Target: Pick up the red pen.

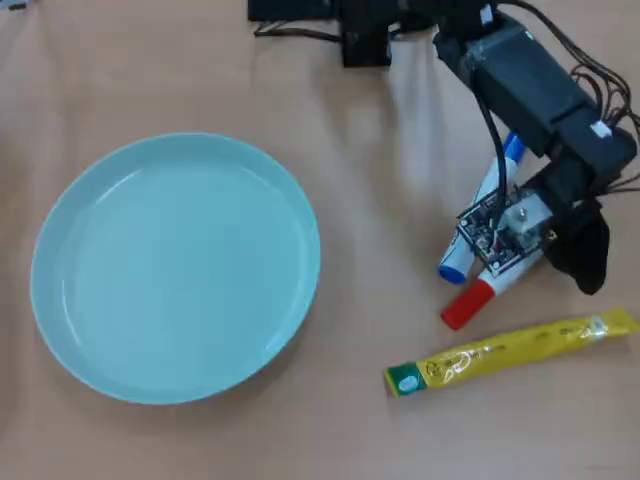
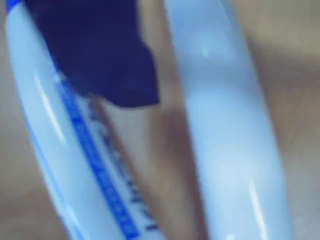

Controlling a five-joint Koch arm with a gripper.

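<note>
Though partly hidden from overhead, lies flat on the tabletop (image 1: 350, 130) at the right: red pen (image 1: 468, 303). Shows its red cap pointing down-left in the overhead view, with the white barrel running up-right under the pincer (image 1: 500, 243). Touches or nearly touches the blue marker (image 1: 453, 267) at the cap ends; cannot tell which. Fans away from that marker further up, so that the two make a narrow V. Leaves the blue marker's far blue end showing beside the black arm (image 1: 530, 85), which reaches in from the top edge and bends down over both barrels.

Cannot tell how wide the pincer stands: from overhead, only its housing and a small circuit board; in the wrist view, only one dark jaw tip. Puts that tip over the blue marker (image 2: 75, 150), on the side towards the gap between the barrels. Shows bare tabletop in that gap and the red pen's plain white barrel (image 2: 230, 125) to the right, all heavily blurred.

Lies just below the red cap, apart from it, slanting up to the right: yellow sachet (image 1: 510, 350), green end to the left. Fills the left half of the overhead view, well apart from the pens: pale teal plate (image 1: 175, 268).
</note>
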